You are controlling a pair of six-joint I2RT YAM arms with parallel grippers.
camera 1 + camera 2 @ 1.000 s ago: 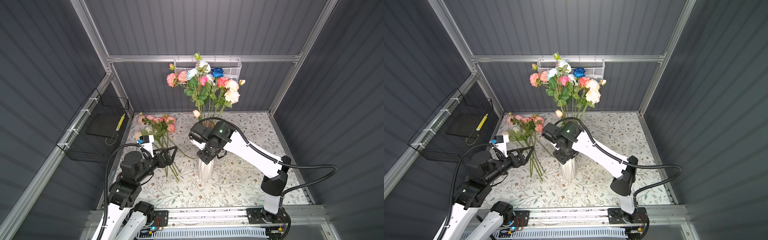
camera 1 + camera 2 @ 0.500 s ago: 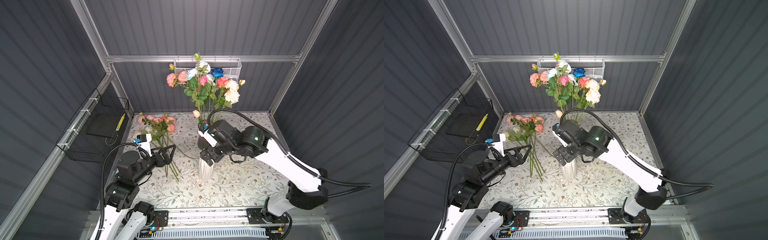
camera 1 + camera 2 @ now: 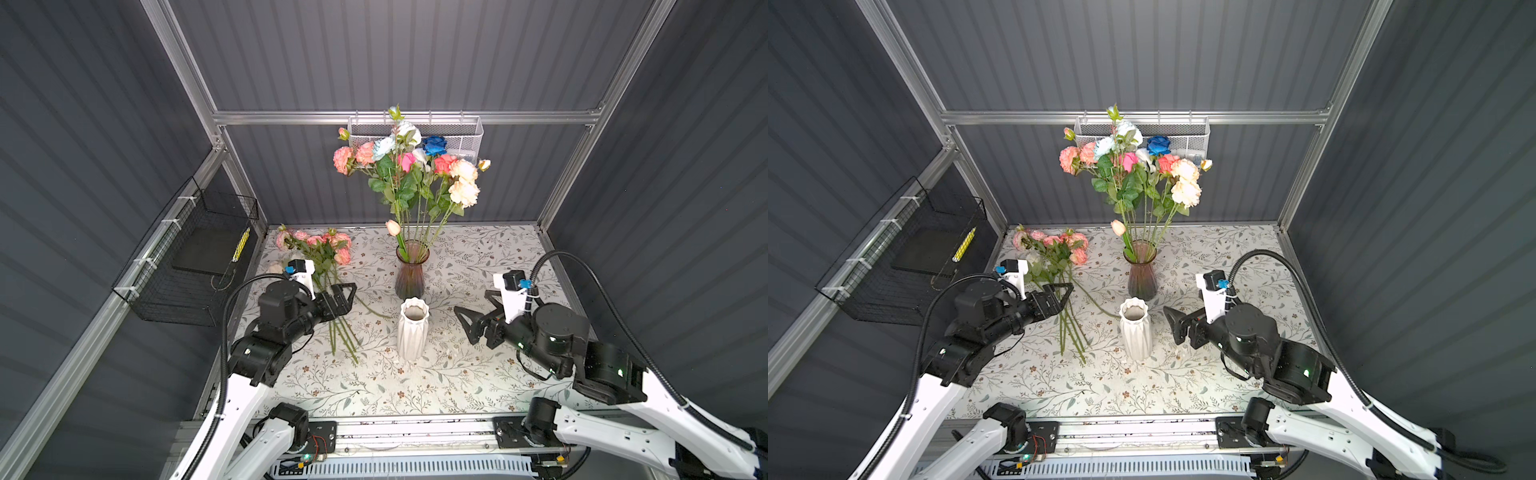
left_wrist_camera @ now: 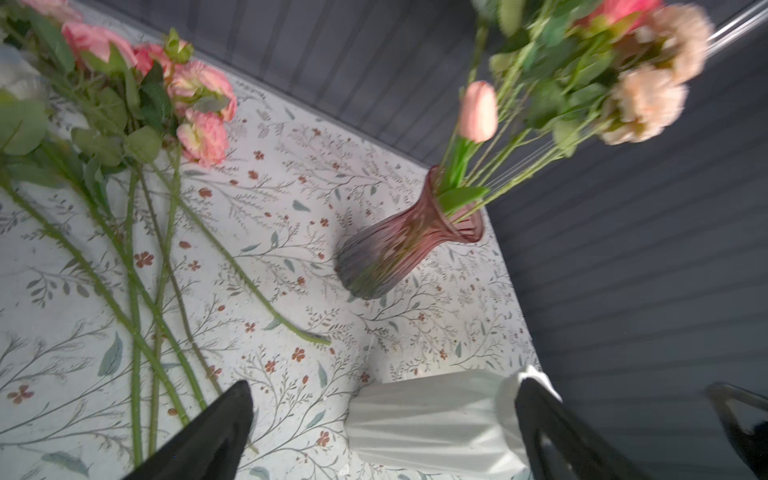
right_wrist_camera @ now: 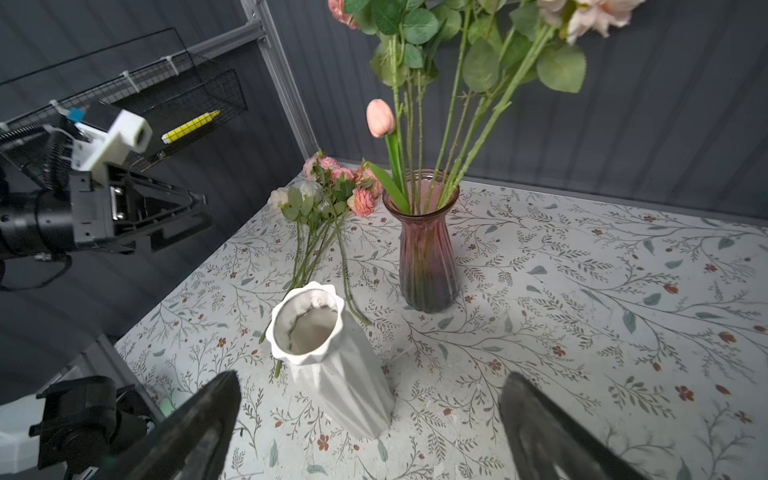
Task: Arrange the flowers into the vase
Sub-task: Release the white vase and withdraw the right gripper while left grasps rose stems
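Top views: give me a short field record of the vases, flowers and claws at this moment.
glass vase: upright, far middle of the table, holds the bouquet
white vase: upright, in front of the glass vase, no stems in it
loose flowers: lying flat, left of both vases, blooms toward the back wall
left claw: open, empty, over the loose stems
right claw: open, empty, right of the white vase, apart from it
task state: loose flowers not yet in a vase

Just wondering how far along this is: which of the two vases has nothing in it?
The white pleated ceramic vase, nearer the front, is empty; the pink ribbed glass vase behind it holds long-stemmed flowers.
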